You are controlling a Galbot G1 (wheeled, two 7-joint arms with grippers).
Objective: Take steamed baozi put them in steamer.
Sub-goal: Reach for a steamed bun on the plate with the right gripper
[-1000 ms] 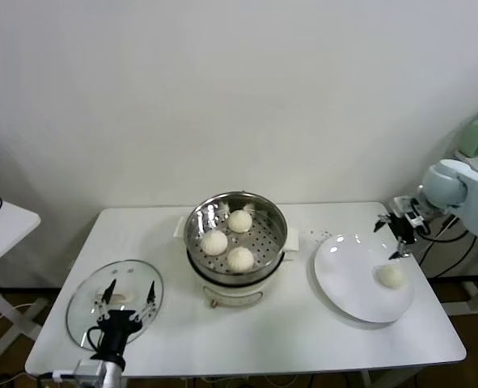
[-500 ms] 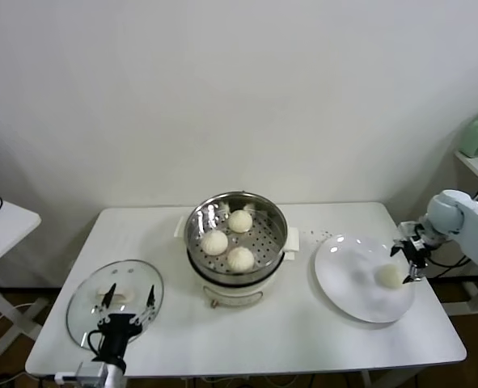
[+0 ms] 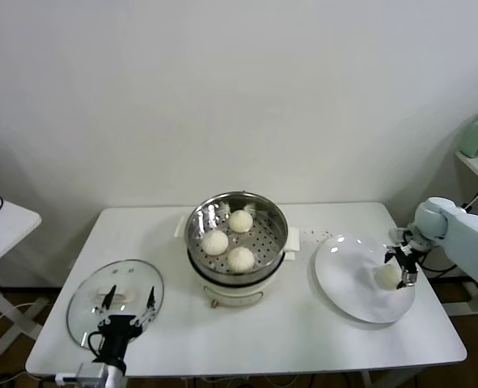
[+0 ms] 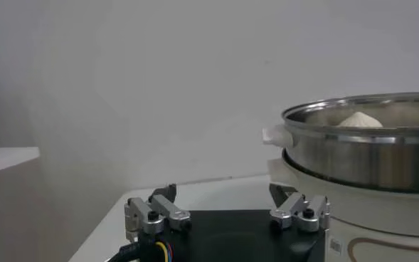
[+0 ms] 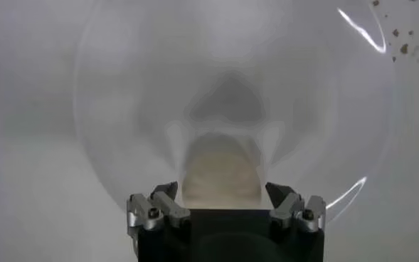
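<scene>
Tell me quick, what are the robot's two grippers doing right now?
Left gripper: open, holding nothing, parked over the glass lid.
Right gripper: open, jaws either side of the last bun on the plate, not gripping it yet.

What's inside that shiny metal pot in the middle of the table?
Three white buns sit on the holed floor of the steamer. Whatever lies below that floor, inside the white base, is covered.

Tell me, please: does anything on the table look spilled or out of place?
Only small dark crumbs on the table, between the steamer and the plate. Nothing else stands out.
</scene>
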